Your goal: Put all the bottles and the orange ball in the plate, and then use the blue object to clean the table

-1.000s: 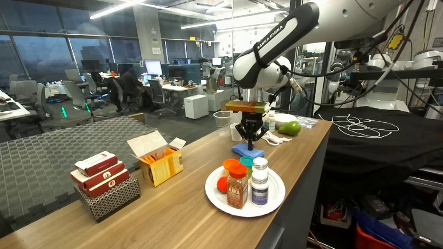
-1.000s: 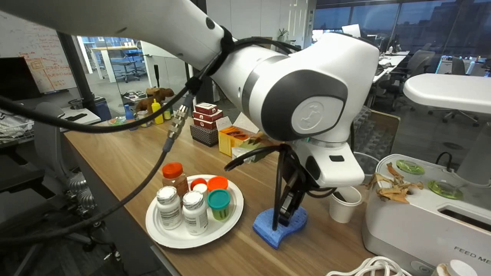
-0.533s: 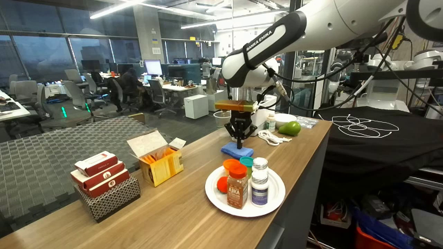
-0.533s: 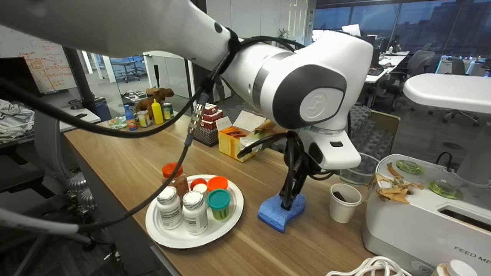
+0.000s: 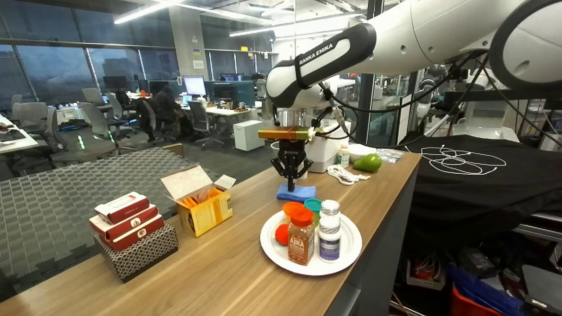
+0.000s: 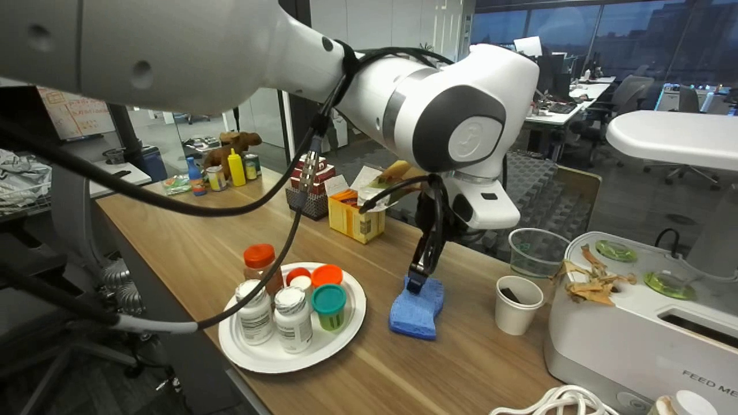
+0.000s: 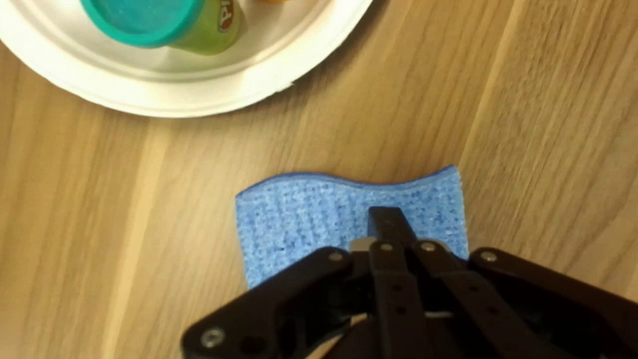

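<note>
Wiping can be guessed: the empty fingers [image 7: 389, 227] are squeezed together on top of the sponge [image 7: 299, 224]. In the wrist view, its long side is laid nine-to-three, with the plate [image 7: 164, 99] past ten o'clock.

Open-plan office is doubling as a robotics lab: desks [image 5: 22, 142], swivel chairs [image 5: 95, 119] and monitors [image 5: 194, 85] are filling the background, strip lights [image 5: 147, 11] are running overhead, big windows [image 5: 52, 70] are showing behind. A marked-up whiteboard [image 6: 76, 113] is standing at the back in an exterior view. Lab part: a Franka arm [image 5: 390, 44] is hanging over the wooden table [image 5: 210, 272], black cables [image 6: 216, 211] looping off it, brand lettering [image 5: 316, 54] showing.
</note>
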Controlling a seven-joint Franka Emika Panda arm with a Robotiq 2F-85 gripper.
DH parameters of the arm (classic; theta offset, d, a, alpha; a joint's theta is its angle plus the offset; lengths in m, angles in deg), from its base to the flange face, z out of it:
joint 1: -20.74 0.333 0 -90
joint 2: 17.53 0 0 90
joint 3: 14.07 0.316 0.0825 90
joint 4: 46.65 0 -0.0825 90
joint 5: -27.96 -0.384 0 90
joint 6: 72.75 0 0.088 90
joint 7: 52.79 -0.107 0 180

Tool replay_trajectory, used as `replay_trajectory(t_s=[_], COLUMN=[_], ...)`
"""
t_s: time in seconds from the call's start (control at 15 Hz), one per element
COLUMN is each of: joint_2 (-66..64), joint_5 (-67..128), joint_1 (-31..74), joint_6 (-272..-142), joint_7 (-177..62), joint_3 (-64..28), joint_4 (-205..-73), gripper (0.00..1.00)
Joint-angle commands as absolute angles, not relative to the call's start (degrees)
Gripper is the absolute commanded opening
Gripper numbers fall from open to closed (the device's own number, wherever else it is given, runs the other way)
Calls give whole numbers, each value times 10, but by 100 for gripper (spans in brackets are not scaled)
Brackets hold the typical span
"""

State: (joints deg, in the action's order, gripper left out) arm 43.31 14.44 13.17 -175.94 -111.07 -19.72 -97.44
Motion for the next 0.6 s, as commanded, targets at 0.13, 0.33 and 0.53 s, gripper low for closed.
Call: replay_trajectory(t_s=[0.13, 0.33, 0.53], joint_2=[493, 503, 514], joint_5=[178, 194, 205], joint_1=[148, 168, 191], joint_6=[-1684, -1671, -1664], joint_7=[-1097, -1086, -1078], joint_3=[-187, -190, -190], joint_4=[-847, -830, -815], gripper=[0, 0, 0])
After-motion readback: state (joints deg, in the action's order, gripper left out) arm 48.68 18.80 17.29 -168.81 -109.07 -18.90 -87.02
